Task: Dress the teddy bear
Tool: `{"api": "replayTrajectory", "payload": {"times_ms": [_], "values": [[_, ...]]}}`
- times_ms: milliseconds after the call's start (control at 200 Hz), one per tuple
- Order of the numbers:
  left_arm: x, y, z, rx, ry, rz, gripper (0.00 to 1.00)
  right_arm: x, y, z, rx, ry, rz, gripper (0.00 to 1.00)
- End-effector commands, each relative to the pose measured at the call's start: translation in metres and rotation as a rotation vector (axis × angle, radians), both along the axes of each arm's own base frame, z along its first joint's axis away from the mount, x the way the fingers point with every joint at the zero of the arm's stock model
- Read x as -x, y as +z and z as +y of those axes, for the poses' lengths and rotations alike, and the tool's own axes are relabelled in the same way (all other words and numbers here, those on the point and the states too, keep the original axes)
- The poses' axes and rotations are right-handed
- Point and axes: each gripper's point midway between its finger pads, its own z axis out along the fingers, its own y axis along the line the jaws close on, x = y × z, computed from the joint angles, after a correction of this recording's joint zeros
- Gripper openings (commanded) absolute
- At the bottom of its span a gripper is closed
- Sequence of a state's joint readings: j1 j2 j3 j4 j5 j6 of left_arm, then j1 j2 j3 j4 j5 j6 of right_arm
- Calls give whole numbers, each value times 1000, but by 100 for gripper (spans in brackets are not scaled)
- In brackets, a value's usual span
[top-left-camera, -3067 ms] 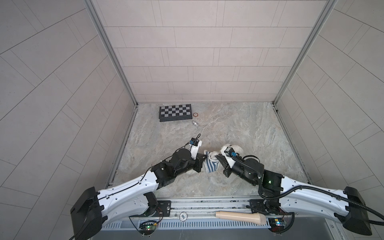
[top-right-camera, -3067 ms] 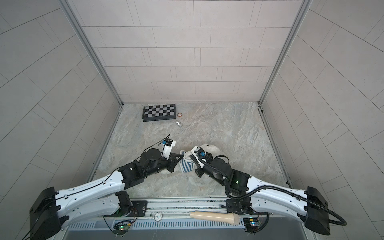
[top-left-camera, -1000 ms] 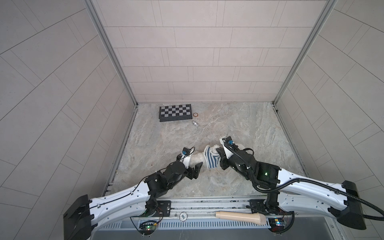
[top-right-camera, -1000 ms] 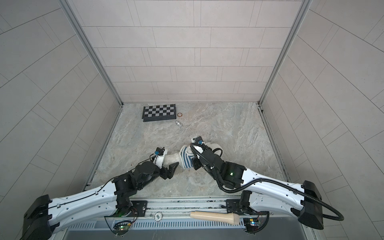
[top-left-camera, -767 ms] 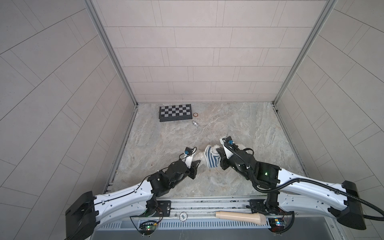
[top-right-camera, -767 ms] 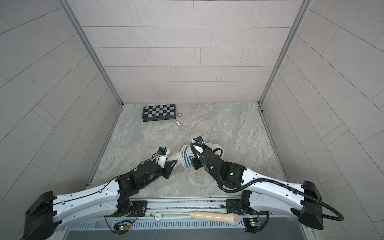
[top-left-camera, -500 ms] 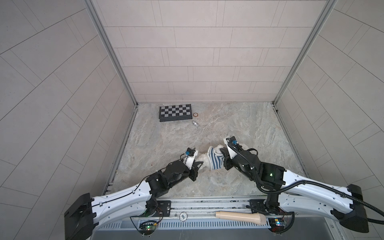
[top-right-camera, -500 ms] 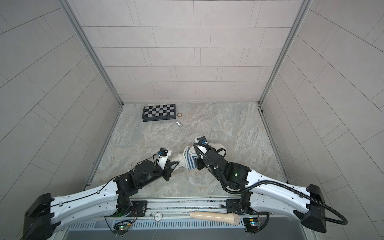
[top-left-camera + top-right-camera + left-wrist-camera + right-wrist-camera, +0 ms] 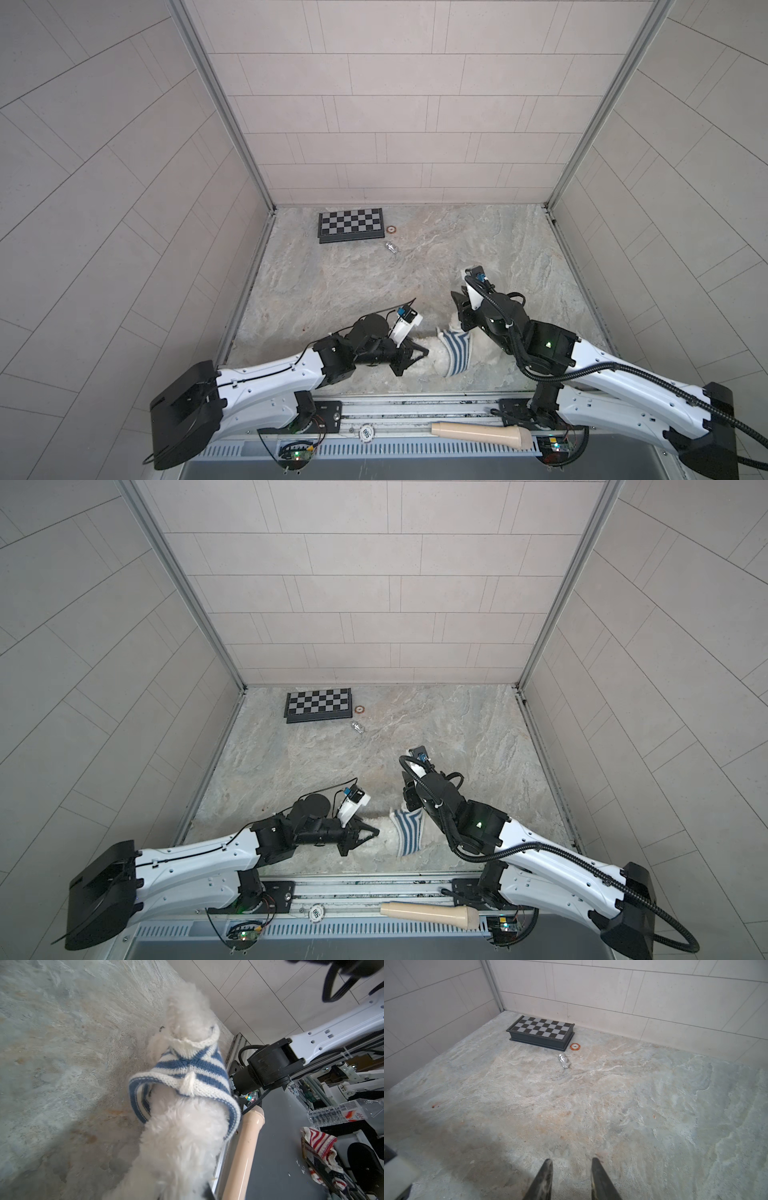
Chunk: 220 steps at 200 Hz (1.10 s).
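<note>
Near the surface's [image 9: 591, 1095] front edge: one teddy bear [image 9: 180, 1142], one striped sweater [image 9: 456, 353] on it. Long axis left-right, head rightward. Left gripper [image 9: 422, 353] jaws pinch fur; right gripper [image 9: 571, 1159] jaws parted, empty.

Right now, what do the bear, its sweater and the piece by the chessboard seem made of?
Bear: soft white plush, by its long fuzzy pile. Sweater: knitted yarn, matte; blue and white rows of stitches show. Piece: glossy silver, perhaps metal or coated plastic; the shine cannot settle it.
</note>
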State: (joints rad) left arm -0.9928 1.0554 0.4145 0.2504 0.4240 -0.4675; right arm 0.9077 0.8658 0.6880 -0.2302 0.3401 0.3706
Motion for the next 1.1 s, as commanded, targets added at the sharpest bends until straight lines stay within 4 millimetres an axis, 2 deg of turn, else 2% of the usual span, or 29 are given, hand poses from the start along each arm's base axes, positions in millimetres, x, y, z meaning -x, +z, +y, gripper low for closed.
{"api": "replayTrajectory", "payload": {"times_ms": [0, 110, 220, 466, 676, 831, 966, 1096], "values": [[-35, 16, 8, 56, 126, 17, 0, 1, -7, -7, -13, 0, 22, 36], [-55, 5, 22, 31, 209, 41, 0, 1, -8, -8, 14, 7, 18, 41], [-66, 1, 22, 8, 223, 41, 0, -2, -8, -4, 43, 20, 29, 45], [-82, -21, 15, -74, 243, 70, 0, -6, -13, 7, 83, 53, 59, 48], [-96, -41, 26, -158, 315, 71, 0, -2, -17, 3, 90, 58, 76, 53], [-102, -45, 32, -191, 352, 51, 0, -3, -25, -4, 71, 42, 103, 54], [-107, -47, 37, -223, 370, 30, 9, -5, -31, -9, 64, 45, 137, 54], [-114, -49, 45, -263, 422, 14, 28, -3, -40, -16, 81, 40, 169, 54]]}}
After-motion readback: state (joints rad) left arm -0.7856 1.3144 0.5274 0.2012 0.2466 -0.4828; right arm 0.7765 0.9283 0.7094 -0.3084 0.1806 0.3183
